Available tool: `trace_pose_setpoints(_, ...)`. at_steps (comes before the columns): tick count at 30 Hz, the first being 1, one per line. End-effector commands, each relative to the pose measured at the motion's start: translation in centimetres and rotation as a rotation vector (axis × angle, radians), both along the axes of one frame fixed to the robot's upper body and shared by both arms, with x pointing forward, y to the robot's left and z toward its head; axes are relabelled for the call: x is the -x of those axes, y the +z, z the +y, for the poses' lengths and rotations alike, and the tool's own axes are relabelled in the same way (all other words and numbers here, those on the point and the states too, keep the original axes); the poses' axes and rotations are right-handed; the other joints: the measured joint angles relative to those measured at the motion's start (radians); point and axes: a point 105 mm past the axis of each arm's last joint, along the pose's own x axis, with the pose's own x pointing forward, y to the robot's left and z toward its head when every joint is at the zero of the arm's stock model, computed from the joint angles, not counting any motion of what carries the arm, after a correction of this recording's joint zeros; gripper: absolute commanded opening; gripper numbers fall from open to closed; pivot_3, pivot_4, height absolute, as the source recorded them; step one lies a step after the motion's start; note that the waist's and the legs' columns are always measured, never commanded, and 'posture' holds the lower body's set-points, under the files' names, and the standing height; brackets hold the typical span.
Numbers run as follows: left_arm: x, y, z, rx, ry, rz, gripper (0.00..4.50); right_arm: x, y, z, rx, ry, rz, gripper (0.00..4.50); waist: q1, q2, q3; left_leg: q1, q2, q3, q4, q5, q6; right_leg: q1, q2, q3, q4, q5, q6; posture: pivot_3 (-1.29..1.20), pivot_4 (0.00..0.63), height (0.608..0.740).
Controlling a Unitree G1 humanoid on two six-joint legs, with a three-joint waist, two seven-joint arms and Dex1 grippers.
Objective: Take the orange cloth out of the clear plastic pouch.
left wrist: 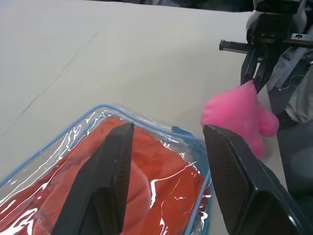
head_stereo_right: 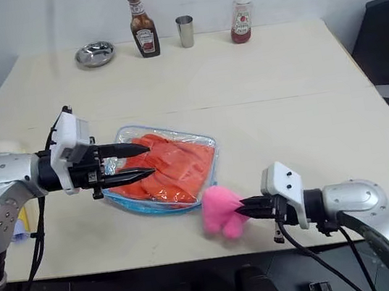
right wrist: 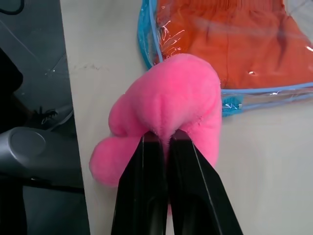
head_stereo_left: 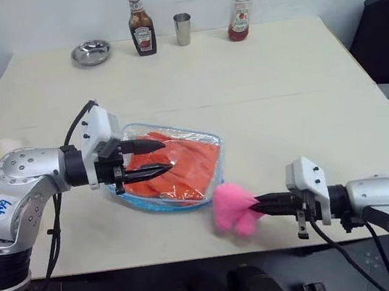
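Two sauce bottles [head_stereo_left: 141, 29], one cup [head_stereo_left: 183, 28], one bowl [head_stereo_left: 90, 53].

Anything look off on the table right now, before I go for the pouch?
Nothing spilled or damaged. One oddity: the right gripper is shut on the pink pom-pom near the table's front edge, not on the clear plastic pouch. The orange cloth is inside the pouch, under the left gripper's open jaws.

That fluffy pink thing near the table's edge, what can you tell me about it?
The pink pom-pom is a soft, fuzzy, lumpy tuft of bright pink plush. It sits at the near edge of the table, beside a corner of the clear plastic pouch. The right gripper is shut on it, pinching its fluff between two black fingers.
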Motion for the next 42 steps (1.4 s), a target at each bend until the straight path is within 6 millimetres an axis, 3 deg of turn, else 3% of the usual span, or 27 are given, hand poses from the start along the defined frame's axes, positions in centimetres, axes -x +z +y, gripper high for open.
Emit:
trace_pose_setpoints(1, 0.2, 0.3, -0.7, -0.011, -0.034, -0.033, 2.39, -0.1, 0.7, 1.6, 0.024, 0.078, -0.181, 0.04, -0.002, 0.0, 0.0, 0.0, 0.0, 0.0, 0.0, 0.0, 0.0, 0.0, 0.0, 0.0, 0.001, 0.0, 0.0, 0.0, 0.15, 0.74)
trace_pose_setpoints(7, -0.1, 0.3, -0.9, -0.017, -0.047, -0.036, 2.39, -0.8, 1.5, 3.0, 0.078, 0.232, -0.413, 0.04, 0.0, 0.0, 0.0, 0.0, 0.0, 0.0, 0.0, 0.001, -0.001, -0.001, 0.0, 0.0, 0.001, 0.0, 0.0, 0.0, 0.15, 0.74)
trace_pose_setpoints(11, -0.3, 0.1, -0.9, -0.021, -0.045, -0.032, 2.39, -0.4, 1.5, 3.8, 0.195, 0.446, -0.577, 0.04, 0.0, 0.0, 0.0, 0.0, 0.0, 0.0, 0.0, 0.001, -0.001, -0.001, 0.001, 0.0, 0.001, 0.0, 0.0, 0.0, 0.15, 0.74)
trace_pose_setpoints(16, -0.5, -0.3, -0.7, -0.031, -0.034, -0.029, 2.39, -0.2, 1.6, 3.5, 0.226, 0.536, -0.622, 0.04, 0.001, 0.0, 0.0, 0.0, 0.0, 0.0, 0.0, 0.001, -0.002, 0.0, 0.0, 0.0, 0.001, 0.0, 0.0, 0.0, 0.15, 0.74)
trace_pose_setpoints(21, -0.4, -0.8, -0.6, -0.034, -0.028, -0.009, 2.39, -0.2, 0.1, 3.3, 0.207, 0.529, -0.545, 0.04, 0.001, 0.0, 0.0, 0.0, 0.0, 0.0, 0.001, 0.001, -0.003, 0.0, 0.0, 0.0, 0.001, 0.0, 0.0, 0.0, 0.15, 0.74)
trace_pose_setpoints(22, -0.2, -1.0, -0.7, -0.035, -0.035, -0.001, 2.39, -0.1, -0.1, 3.6, 0.181, 0.522, -0.517, 0.54, 0.001, 0.0, 0.0, 0.0, 0.0, 0.0, 0.0, 0.001, -0.003, 0.0, 0.0, 0.0, 0.001, 0.0, 0.0, 0.0, 0.15, 0.74)
trace_pose_setpoints(26, 0.9, -1.6, -0.8, -0.053, -0.083, 0.059, 2.39, 0.4, -0.8, 4.3, 0.181, 0.562, -0.514, 1.79, -0.001, 0.0, 0.0, 0.0, 0.0, 0.0, 0.0, 0.002, -0.003, -0.001, 0.0, 0.0, 0.002, 0.0, 0.0, 0.0, 0.15, 0.74)
trace_pose_setpoints(33, 3.2, -3.9, -2.1, -0.126, -0.217, 0.179, 2.39, 0.2, 0.4, 3.7, 0.199, 0.531, -0.575, 4.1, 0.002, 0.0, 0.0, 0.0, 0.0, 0.0, 0.001, 0.002, -0.003, 0.0, 0.0, 0.0, 0.001, 0.0, 0.0, 0.0, 0.15, 0.74)
trace_pose_setpoints(37, 3.7, -5.5, -3.1, -0.178, -0.287, 0.223, 2.39, 0.3, 0.7, 3.6, 0.202, 0.514, -0.584, 4.1, 0.002, 0.0, 0.0, 0.0, 0.0, 0.0, 0.001, 0.002, -0.003, 0.0, 0.0, 0.0, 0.001, 0.0, 0.0, 0.0, 0.15, 0.74)
trace_pose_setpoints(42, 2.2, -8.2, -3.2, -0.295, -0.256, 0.173, 2.39, 0.8, 1.8, 3.8, 0.181, 0.487, -0.609, 4.1, 0.001, 0.0, 0.0, 0.0, 0.0, 0.0, 0.001, 0.002, -0.003, 0.0, 0.0, 0.0, 0.001, 0.0, 0.0, 0.0, 0.15, 0.74)
